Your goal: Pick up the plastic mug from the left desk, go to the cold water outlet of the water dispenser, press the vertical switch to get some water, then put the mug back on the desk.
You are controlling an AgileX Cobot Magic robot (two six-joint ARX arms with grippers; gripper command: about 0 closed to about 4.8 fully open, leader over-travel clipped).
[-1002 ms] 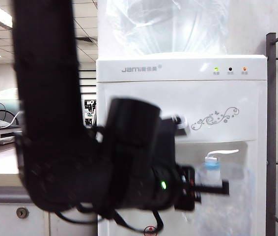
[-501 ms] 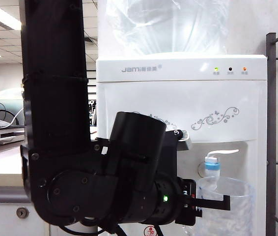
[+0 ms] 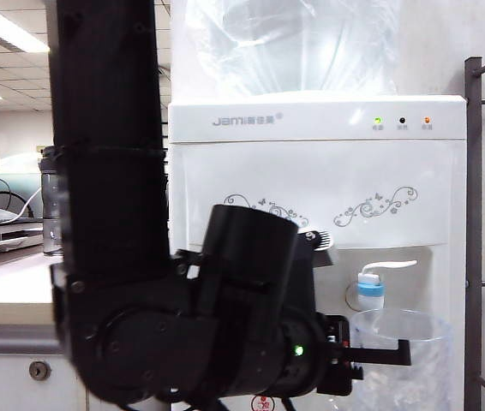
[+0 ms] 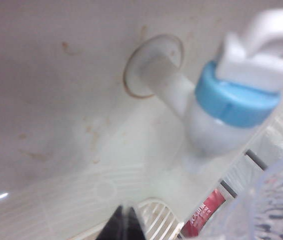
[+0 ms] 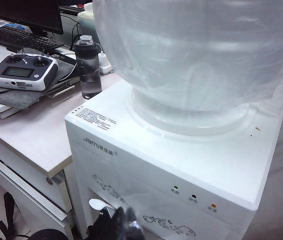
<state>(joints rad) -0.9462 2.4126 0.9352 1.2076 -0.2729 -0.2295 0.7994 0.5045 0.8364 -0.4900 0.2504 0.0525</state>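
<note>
While left gripper (image 3: 388,353) clamps plastic mug (image 3: 397,360) just under cold water outlet (image 3: 370,294), pickup done; vertical switch (image 3: 388,267) unpressed, return pending. Right gripper (image 5: 124,222) high above water dispenser (image 5: 221,175), state unclear.

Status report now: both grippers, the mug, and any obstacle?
Left gripper shut on plastic mug, under cold water outlet. Right gripper out of view, high over water dispenser. Vertical switch not pressed. No obstacle seen.

A tall smoky-grey bottle with a black lid (image 5: 88,66) stands upright on the bench near its far edge. Just beside it lies a grey handheld remote controller with two sticks and a small screen (image 5: 23,71), resting on a dark grey pad (image 5: 11,93). Farther back sit a black keyboard (image 5: 17,36) and a dark monitor (image 5: 24,12). A dark metal rack (image 3: 481,231) stands at the exterior view's right edge.
</note>
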